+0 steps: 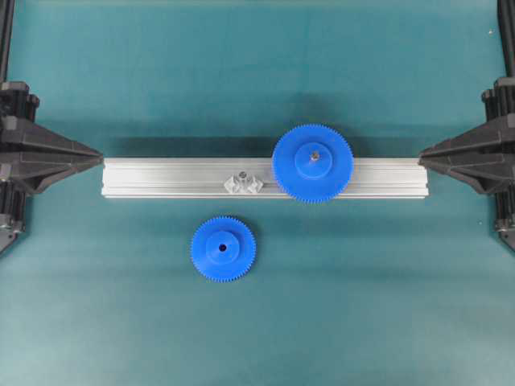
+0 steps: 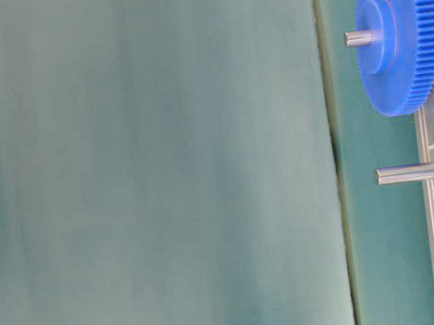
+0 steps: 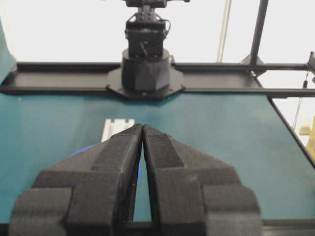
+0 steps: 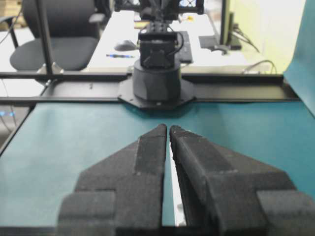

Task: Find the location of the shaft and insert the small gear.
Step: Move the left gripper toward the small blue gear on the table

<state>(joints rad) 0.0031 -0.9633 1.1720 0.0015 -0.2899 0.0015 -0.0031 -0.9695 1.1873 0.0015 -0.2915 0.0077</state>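
The small gear (image 1: 223, 248), a blue toothed disc with a raised hub and dark centre hole, lies flat on the teal mat in front of the beam. The shaft (image 1: 240, 178) is a short grey pin on a shiny faceted base, standing on the aluminium beam (image 1: 161, 178); it also shows bare in the table-level view (image 2: 411, 173). My left gripper (image 1: 98, 153) is shut and empty at the beam's left end, and shows shut in the left wrist view (image 3: 142, 126). My right gripper (image 1: 422, 155) is shut and empty at the beam's right end, and shows shut in the right wrist view (image 4: 168, 128).
A larger blue gear (image 1: 312, 163) sits on its own pin on the beam, right of the shaft; it also shows in the table-level view (image 2: 395, 29). The opposite arm's black base (image 3: 145, 73) stands at the far table edge. Black frame rails border the mat.
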